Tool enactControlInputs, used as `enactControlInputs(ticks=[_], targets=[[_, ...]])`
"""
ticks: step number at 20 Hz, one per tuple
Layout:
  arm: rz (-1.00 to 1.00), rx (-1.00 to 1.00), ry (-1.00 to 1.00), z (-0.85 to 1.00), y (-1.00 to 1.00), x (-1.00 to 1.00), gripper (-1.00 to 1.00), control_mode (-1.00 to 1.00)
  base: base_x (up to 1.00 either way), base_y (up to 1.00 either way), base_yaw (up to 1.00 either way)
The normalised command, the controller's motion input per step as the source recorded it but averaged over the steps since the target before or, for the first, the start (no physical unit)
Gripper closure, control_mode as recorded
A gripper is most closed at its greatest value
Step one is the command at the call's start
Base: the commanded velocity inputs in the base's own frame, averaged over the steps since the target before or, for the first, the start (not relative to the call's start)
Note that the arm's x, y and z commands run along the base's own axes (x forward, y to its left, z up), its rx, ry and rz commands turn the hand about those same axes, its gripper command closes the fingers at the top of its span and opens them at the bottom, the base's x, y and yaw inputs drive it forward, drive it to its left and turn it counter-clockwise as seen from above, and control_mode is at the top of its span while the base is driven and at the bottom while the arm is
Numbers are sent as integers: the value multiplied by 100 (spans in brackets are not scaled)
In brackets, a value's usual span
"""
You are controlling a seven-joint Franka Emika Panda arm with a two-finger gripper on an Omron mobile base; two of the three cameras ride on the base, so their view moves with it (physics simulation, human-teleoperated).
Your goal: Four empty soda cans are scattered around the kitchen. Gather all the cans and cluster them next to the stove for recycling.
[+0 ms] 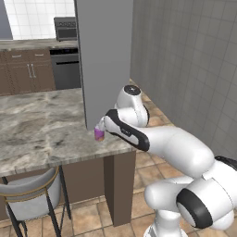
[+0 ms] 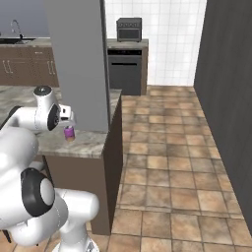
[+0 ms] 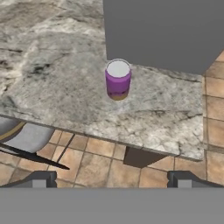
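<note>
A pink-purple can [image 3: 117,80] stands upright on the grey marble counter [image 3: 61,83], near the counter's end and just in front of a big grey pillar [image 3: 166,30]. From the hand view the can has a flat silver top and a brownish bottom. It's by itself, nothing touching it.

The gripper [image 3: 111,179] is wide open w/ nothing in it. Its two dark fingertips [image 3: 41,178] sit far apart at the bottom of the hand view, and the can is up ahead of them, roughly in the middle betw. the two. The hand is above the counter edge, looking down at the can and the brown floor tiles [image 3: 100,162] below.

In the left base view the can [image 1: 99,133] is right by the arm's white and black wrist, next to the pillar [image 1: 104,51]. In the right base view the can [image 2: 70,133] sits just under the hand, close to the counter [image 2: 88,142] edge.

A grey chair [image 1: 32,196] w/ a gold rim is tucked under the counter on the near side. Far back there's a dark appliance [image 1: 65,68] set in brown cabinets [image 1: 28,69], and a small dark box [image 2: 129,29] on the back counter. Can't tell if that's the stove.
</note>
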Motion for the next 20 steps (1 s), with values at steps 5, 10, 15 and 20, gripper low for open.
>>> enactControlInputs(ticks=[5, 10, 15, 20], targets=[[0, 0, 0, -4, 5, 3, -100, -100, 0, 0, 0], [0, 0, 0, -7, 6, 7, -100, -100, 0, 0, 0], [0, 0, 1, -5, 0, 15, -100, -100, 0, 0, 0], [0, 0, 3, -4, 0, 25, -100, -100, 0, 0, 0]])
